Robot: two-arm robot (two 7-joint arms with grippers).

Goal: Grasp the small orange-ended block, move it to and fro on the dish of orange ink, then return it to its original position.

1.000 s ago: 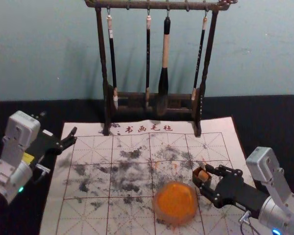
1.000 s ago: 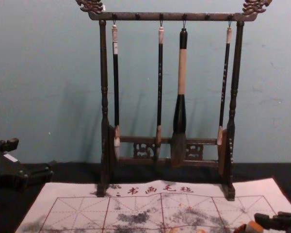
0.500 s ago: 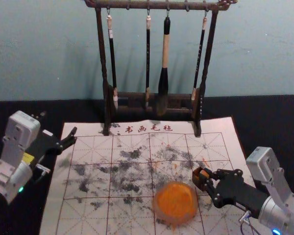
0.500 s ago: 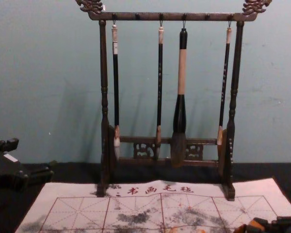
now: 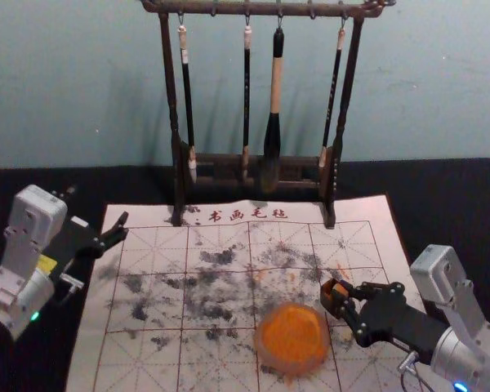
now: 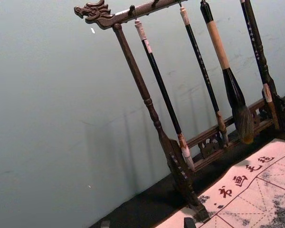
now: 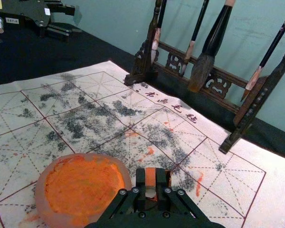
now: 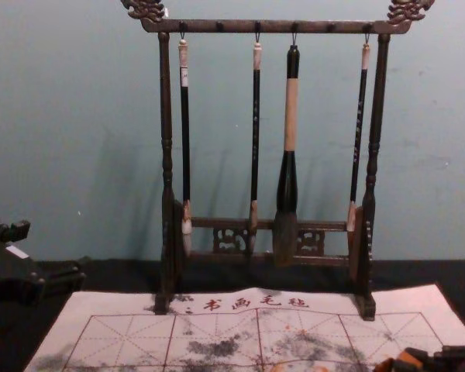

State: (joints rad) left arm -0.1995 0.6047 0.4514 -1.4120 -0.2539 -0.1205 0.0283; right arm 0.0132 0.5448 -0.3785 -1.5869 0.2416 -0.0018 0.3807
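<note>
While gripping the orange-ended block [image 7: 150, 177] with the right end effector [image 7: 155, 177], shift toward head-view eight o'clock, onto the ink dish [image 5: 272, 363].

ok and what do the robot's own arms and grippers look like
Both grippers, left and right, are black, with slim, jointed jaws. They join silver-grey arms carrying boxy, light grey housings on brackets. The left has yellow and white labels and a green light; the right has a blue light. Dark cables loop by the wrists.
</note>
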